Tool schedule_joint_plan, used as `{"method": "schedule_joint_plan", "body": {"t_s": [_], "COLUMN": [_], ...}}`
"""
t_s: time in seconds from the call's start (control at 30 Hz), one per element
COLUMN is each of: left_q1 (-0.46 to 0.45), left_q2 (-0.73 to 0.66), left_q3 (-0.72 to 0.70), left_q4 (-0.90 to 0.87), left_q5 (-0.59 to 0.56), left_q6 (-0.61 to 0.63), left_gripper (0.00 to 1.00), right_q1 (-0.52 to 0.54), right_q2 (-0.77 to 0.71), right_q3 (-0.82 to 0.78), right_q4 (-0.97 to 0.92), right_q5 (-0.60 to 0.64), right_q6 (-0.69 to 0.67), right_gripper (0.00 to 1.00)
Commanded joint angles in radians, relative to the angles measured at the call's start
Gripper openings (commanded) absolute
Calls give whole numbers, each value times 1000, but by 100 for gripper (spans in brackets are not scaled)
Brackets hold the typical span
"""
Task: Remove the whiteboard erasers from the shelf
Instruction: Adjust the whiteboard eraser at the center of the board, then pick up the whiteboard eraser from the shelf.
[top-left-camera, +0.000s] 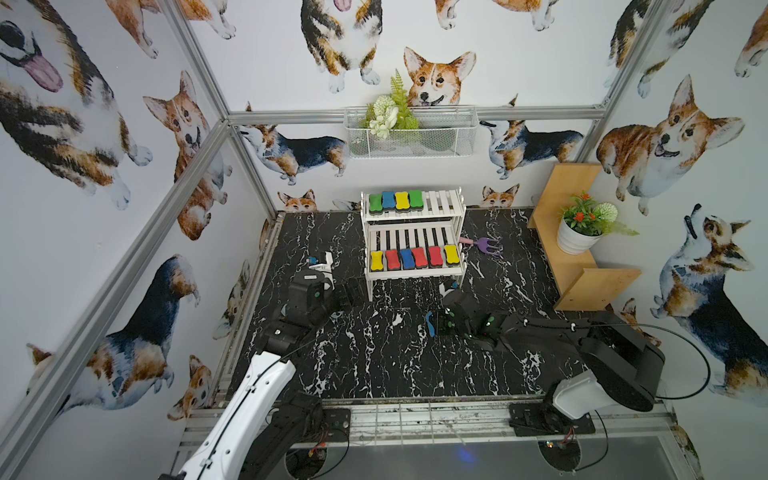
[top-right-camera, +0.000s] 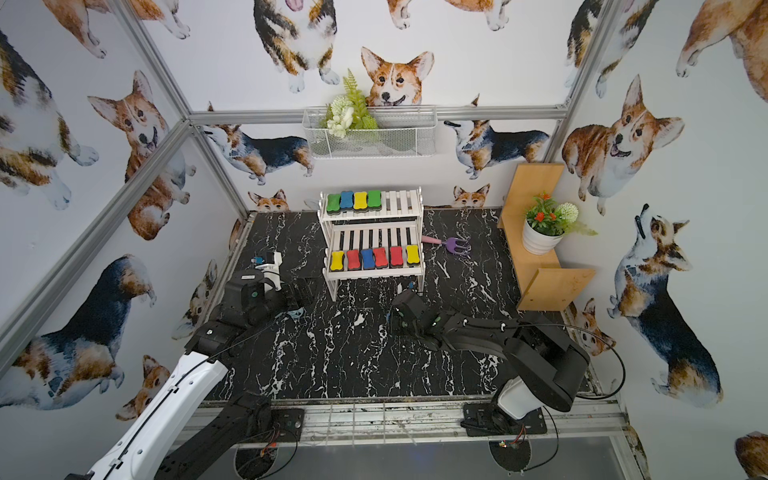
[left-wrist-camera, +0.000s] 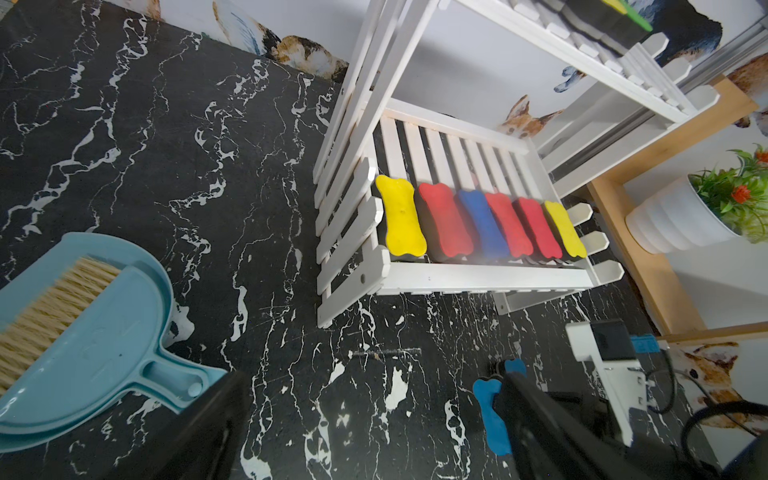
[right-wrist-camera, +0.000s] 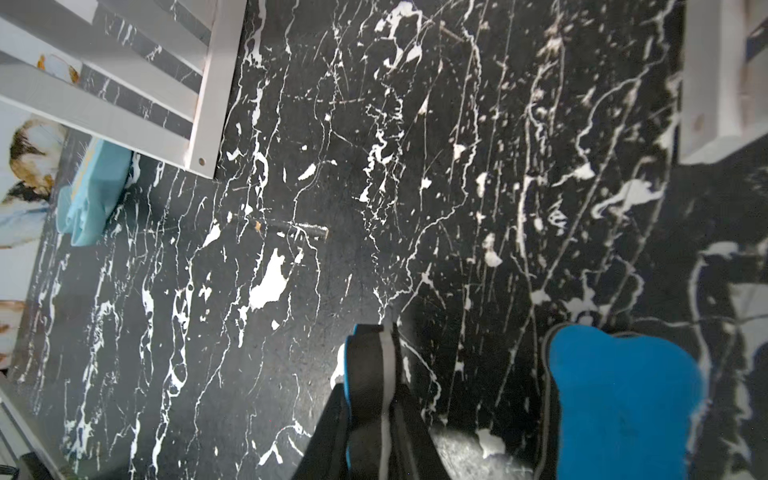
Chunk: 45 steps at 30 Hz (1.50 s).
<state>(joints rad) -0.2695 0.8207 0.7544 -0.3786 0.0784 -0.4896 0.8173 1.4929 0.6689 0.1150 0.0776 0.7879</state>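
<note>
Two of the twelve whiteboard erasers are already off the shelf (top-left-camera: 441, 203), both blue, low over or on the black marbled table (top-left-camera: 374, 357) in front of it. The right gripper (right-wrist-camera: 376, 399) is clamped on one blue eraser (right-wrist-camera: 370, 365), held edge-on at the lower centre of the right wrist view; whether it touches the table I cannot tell. The second blue eraser (right-wrist-camera: 623, 399) lies flat just beside it, at the lower right of that view. The left gripper (top-left-camera: 351, 293) stands wide and empty, left of the shelf's front leg in both top views.

The step in hand looks like the drop-off — this eraser probably wants laying down by its fellow and the jaws letting go, then a reach to the shelf. The lower row sits packed side against side, so the next pick likely calls for an end piece, or a grip along an eraser's length.

Counted on the shelf: the top-tier row (top-left-camera: 395, 200), just above centre, has four (green, blue, yellow, green); the lower-tier row (top-left-camera: 413, 257) has six (yellow, red, blue, red, red, yellow). In all that makes four blue, three yellow, three red and two green.

Elsewhere there is one of each — a toy garden fork (top-left-camera: 484, 246), a dustpan with brush (left-wrist-camera: 83, 332), a potted plant (top-left-camera: 577, 237), a tan stepped shelf (top-left-camera: 590, 282) and a wire basket (top-left-camera: 440, 141).
</note>
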Motion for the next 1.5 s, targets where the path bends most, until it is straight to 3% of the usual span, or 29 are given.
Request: {"method": "schedule_joint_plan", "body": {"t_s": [0.0,0.3,0.47,0.6,0.97,1.07,1.17,1.3,1.47], "left_q1": [0,0,0,0,0,0,0,0,0], "left_q2": [-2,3,9,12,2,-3,-2,8,18], "left_q3": [7,6,13,11,30,27,30,29,34], "left_q4": [5,4,4,9,42,79,98,92,81], "left_q5": [-5,-3,-3,0,41,90,103,92,88], "left_q6": [8,16,19,16,17,12,5,8,13], "left_gripper": [99,99,99,99,99,99,99,99,99], "right_q1": [-14,-57,-57,-58,-55,-60,-101,-128,-195], "right_q2": [6,67,54,20,-277,-331,-279,-94,177], "right_q3": [-11,-21,-14,-6,119,205,346,628,1010], "right_q4": [89,62,18,-26,-186,-212,-262,-361,-498], "right_q5": [12,-12,27,74,136,137,87,107,100], "right_q6": [78,64,54,43,-97,-167,-238,-360,-407], "right_gripper": [17,23,46,55,58,58,57,58,58]}}
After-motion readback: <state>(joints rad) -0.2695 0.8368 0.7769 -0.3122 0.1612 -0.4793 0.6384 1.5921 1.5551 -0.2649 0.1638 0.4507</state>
